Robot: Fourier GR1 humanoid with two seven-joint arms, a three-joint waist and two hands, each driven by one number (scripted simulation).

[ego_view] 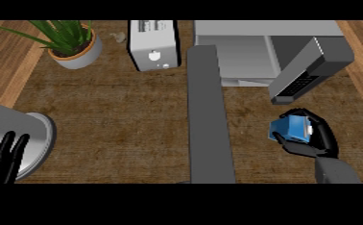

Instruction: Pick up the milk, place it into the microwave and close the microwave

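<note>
Below, brown counter (pixel 127 118), right robot hand (pixel 319 140) curled round blue milk (pixel 289 129), near open microwave (pixel 241 56), left robot hand (pixel 10 154) open.

Colours on my counter (pixel 127 108): mottled dark brown top, light wood planks at the far left and far right edges. Potted plant (pixel 71 43), far left: green striped leaves, light grey pot with a tan rim. Toaster (pixel 151 46): white, black slots. Microwave (pixel 269 51), far right: pale grey, darker grey door, black keypad. Milk (pixel 291 129): blue carton, white cap. My right hand (pixel 319 140) and left hand (pixel 10 154): black; forearms grey. Plate (pixel 32 142), near left: grey.
</note>
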